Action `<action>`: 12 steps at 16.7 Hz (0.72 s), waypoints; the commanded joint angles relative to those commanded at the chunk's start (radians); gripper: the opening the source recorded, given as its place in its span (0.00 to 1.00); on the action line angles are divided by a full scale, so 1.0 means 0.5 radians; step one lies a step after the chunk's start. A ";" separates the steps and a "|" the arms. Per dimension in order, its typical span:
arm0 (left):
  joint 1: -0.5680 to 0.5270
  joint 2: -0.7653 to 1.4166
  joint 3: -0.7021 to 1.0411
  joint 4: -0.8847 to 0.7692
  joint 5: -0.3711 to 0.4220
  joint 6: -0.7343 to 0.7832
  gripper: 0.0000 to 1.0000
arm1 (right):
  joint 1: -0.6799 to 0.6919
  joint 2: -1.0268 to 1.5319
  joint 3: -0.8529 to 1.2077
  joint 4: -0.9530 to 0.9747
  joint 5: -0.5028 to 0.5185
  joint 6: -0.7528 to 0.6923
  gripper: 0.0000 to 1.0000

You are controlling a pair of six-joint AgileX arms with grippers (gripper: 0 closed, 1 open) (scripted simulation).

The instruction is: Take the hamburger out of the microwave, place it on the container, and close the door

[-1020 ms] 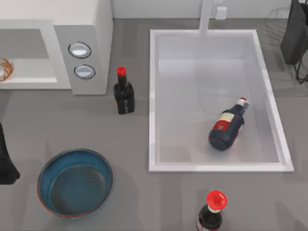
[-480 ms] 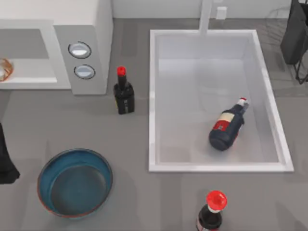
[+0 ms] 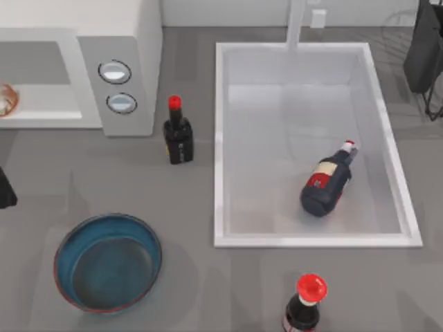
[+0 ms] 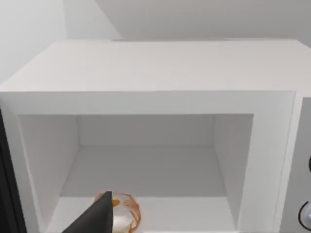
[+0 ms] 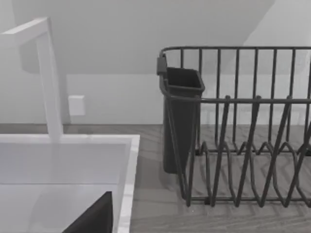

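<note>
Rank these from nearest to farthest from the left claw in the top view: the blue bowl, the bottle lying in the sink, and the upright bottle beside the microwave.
Measured from the left claw at the table's left edge:
1. Blue bowl, just below it on the left side.
2. Upright bottle with a red cap, toward the middle, beside the microwave.
3. Bottle lying in the sink, far over on the right.

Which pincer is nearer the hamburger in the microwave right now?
Left. The left pincer sits at the table's left edge, just in front of the microwave holding the hamburger. The right pincer is parked far right, beyond the sink.
</note>
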 joint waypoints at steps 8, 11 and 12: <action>0.163 1.750 0.666 0.822 0.184 0.072 1.00 | 0.000 0.000 0.000 0.000 0.000 0.000 1.00; 0.225 2.432 0.915 1.130 0.252 0.099 1.00 | 0.000 0.000 0.000 0.000 0.000 0.000 1.00; 0.244 2.647 0.994 1.226 0.274 0.107 1.00 | 0.000 0.000 0.000 0.000 0.000 0.000 1.00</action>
